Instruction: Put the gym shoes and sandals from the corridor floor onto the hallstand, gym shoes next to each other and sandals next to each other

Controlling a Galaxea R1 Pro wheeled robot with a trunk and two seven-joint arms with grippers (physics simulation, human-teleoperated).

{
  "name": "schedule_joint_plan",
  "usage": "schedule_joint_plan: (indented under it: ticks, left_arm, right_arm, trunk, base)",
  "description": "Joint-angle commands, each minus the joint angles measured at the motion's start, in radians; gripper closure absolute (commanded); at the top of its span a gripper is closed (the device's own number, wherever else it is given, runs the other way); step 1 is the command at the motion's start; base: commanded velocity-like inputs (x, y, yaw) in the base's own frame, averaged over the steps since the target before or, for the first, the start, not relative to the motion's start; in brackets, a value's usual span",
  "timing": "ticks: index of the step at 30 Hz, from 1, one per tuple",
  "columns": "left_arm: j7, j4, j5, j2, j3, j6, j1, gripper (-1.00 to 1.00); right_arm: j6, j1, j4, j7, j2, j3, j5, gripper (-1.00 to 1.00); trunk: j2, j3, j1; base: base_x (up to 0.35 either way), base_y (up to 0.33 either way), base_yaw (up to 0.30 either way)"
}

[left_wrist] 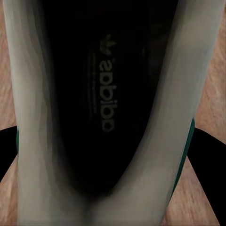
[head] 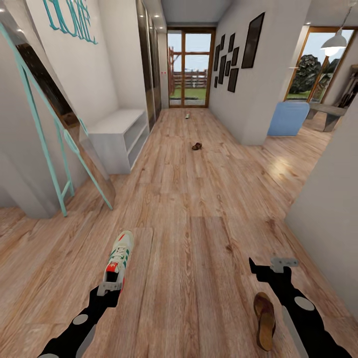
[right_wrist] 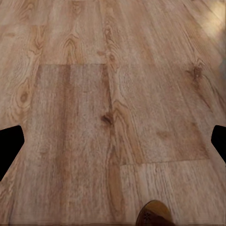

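Observation:
My left gripper (head: 110, 288) is shut on the heel of a white gym shoe (head: 120, 256) with green stripes and a red-orange heel, its toe pointing away from me. In the left wrist view the shoe's dark insole (left_wrist: 101, 94) sits very close, with a black finger (left_wrist: 207, 160) on either side. The other gym shoe (head: 187, 115) lies far down the corridor near the glass door. One brown sandal (head: 264, 320) (right_wrist: 153, 215) lies on the floor beside my right arm. The second sandal (head: 197, 146) lies mid-corridor. My right gripper (head: 271, 264) (right_wrist: 113, 146) hangs open over bare planks. The white hallstand (head: 117, 124) stands at the left wall.
A mint-framed standing mirror (head: 47, 129) leans against the left wall just before the hallstand. A white wall corner (head: 323, 209) closes in on the right. A blue chair (head: 288, 118) stands past the right opening. Wood-plank floor (head: 199, 209) stretches ahead.

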Motion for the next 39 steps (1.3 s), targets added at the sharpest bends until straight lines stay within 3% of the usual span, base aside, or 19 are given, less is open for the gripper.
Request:
schedule_joint_plan:
  ticks: [1,11,21,23,26,27,29,30,39]
  left_arm:
    - [-0.006,0.001,-0.004,0.0,0.004,-0.003,-0.001,1.0]
    - [-0.016,-0.013,-0.004,0.001,0.008,-0.003,-0.001,1.0]
    - [-0.019,-0.135,-0.003,-0.008,0.001,0.019,-0.01,1.0]
    - [-0.019,-0.179,-0.003,-0.02,-0.002,0.029,-0.013,1.0]
    - [-0.02,-0.3,-0.004,-0.064,-0.005,0.106,-0.017,1.0]
    - [-0.02,-0.411,-0.003,-0.097,-0.004,0.185,-0.015,1.0]
    - [-0.02,-0.455,-0.004,-0.114,-0.004,0.201,-0.008,1.0]
    - [-0.022,-0.49,-0.006,-0.149,-0.018,0.207,-0.002,1.0]
    - [-0.02,-0.5,-0.008,-0.162,-0.057,0.213,-0.001,1.0]
  right_arm:
    - [0.005,0.0,0.013,0.0,0.0,0.0,-0.006,-1.0]
    - [-0.019,0.0,0.166,-0.005,0.0,-0.003,-0.007,-1.0]
    - [-0.098,-0.001,0.261,-0.004,-0.001,-0.004,-0.001,-1.0]
    - [-0.103,0.0,0.265,-0.004,-0.001,-0.004,0.016,-1.0]
    - [-0.109,-0.001,0.285,-0.005,0.003,-0.002,0.052,-1.0]
    - [-0.112,-0.001,0.341,-0.005,0.008,0.0,0.058,-1.0]
    - [-0.113,0.0,0.375,-0.004,0.01,0.0,0.058,-1.0]
    - [-0.116,0.0,0.424,-0.004,0.01,-0.001,0.058,-1.0]
    - [-0.117,-0.001,0.53,-0.005,0.009,-0.003,0.059,-1.0]
  trunk:
    - [0.0,-0.001,0.0]
    - [0.0,-0.001,0.0]
    - [0.0,-0.001,0.0]
    - [0.0,-0.001,0.0]
    - [0.0,-0.001,0.0]
    - [0.0,-0.001,0.0]
    - [0.0,-0.001,0.0]
    - [0.0,-0.001,0.0]
    - [0.0,-0.001,0.0]
  base:
    - [-0.004,-0.003,0.0]
    - [-0.001,-0.001,0.0]
    - [0.0,0.0,0.0]
    - [0.0,0.0,0.0]
    - [0.0,0.0,0.0]
    - [0.0,0.0,0.0]
    - [0.0,0.0,0.0]
    - [0.0,0.0,0.0]
    - [0.184,0.0,0.0]
